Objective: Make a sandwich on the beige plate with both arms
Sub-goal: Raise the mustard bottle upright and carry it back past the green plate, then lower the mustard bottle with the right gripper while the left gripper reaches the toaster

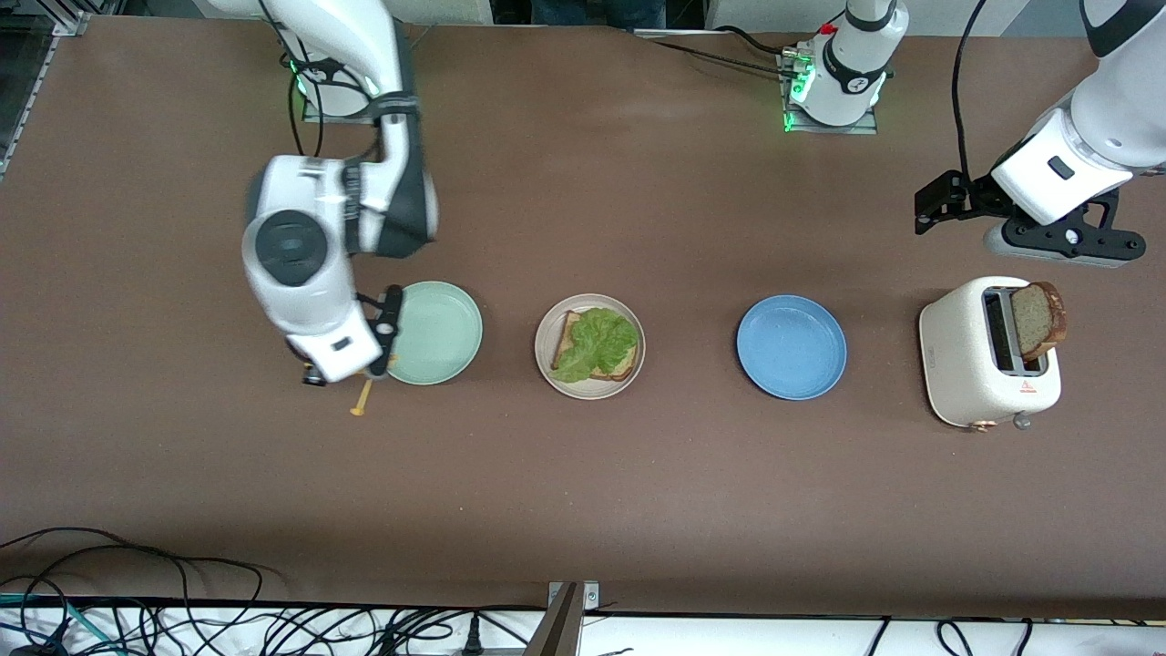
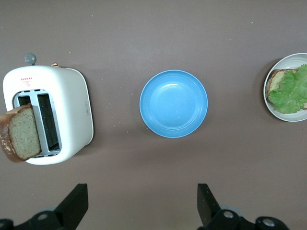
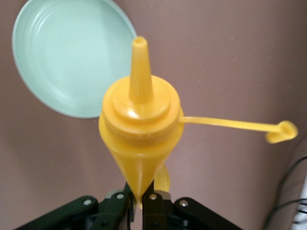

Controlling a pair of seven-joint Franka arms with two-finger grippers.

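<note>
The beige plate (image 1: 589,390) holds one bread slice (image 1: 567,339) with a green lettuce leaf (image 1: 597,344) on top; it also shows in the left wrist view (image 2: 283,115). A second bread slice (image 1: 1038,319) stands in the white toaster (image 1: 979,360), also seen in the left wrist view (image 2: 21,134). My right gripper (image 3: 142,201) is shut on a yellow squeeze bottle (image 3: 140,129), over the table beside the mint-green plate (image 1: 437,333). My left gripper (image 2: 142,211) is open and empty, up over the table by the toaster (image 2: 72,110).
A blue plate (image 1: 791,346) sits between the beige plate and the toaster. The bottle's tethered cap (image 3: 280,132) hangs out to one side. Cables lie along the table's front edge (image 1: 137,583).
</note>
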